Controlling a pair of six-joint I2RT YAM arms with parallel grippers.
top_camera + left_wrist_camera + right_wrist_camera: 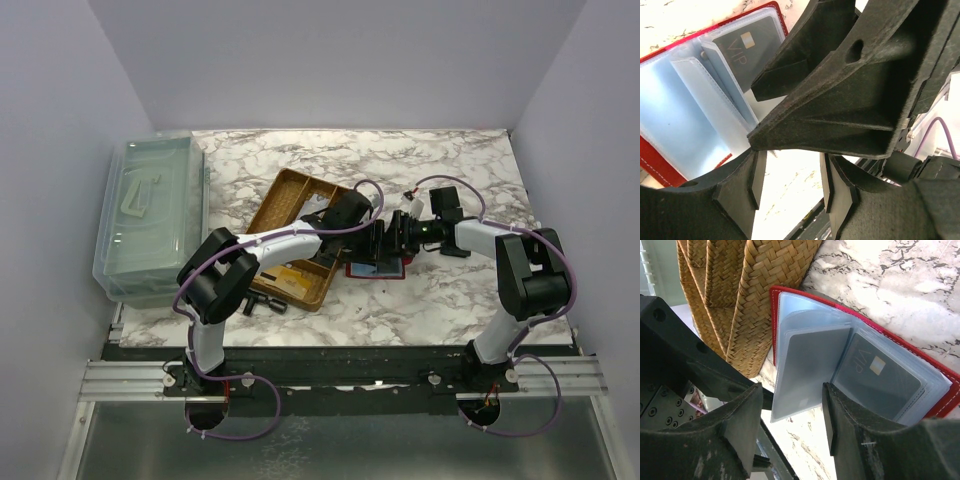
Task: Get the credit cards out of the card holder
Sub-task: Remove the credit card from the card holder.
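So the red holder (372, 268) is lying open on the marble table (450, 290), and both arms are crowded over it, which makes the overhead view pretty useless for detail. All you get there is a bit of blue and dark pocket with a red rim poking out under black hardware.

The wrist cams help more. The holder's clear sleeves (680, 115) are fanned up. A dark VIP card (880, 375) sits in one pocket and a plain grey card (810, 365) in the page next to it, so both are inside.

The right gripper (790, 405) is over the holder with its jaws apart. The loose corner of the grey card's page hangs in the gap, not pinched as far as I can see. The left gripper (792, 170) is just off the holder's edge, jaws also apart, with bare marble showing between them. The right gripper's body cuts straight across the left cam and hides a good chunk of the holder.

A wicker tray (290, 200) is butted up against the holder's left side, really tight. There's something yellowish (292, 278) in the tray, can't tell what. A small black thing (265, 303) lies past the tray's near corner, away from the holder. A clear lidded bin (150, 215) sits well apart from the holder, beyond the tray.
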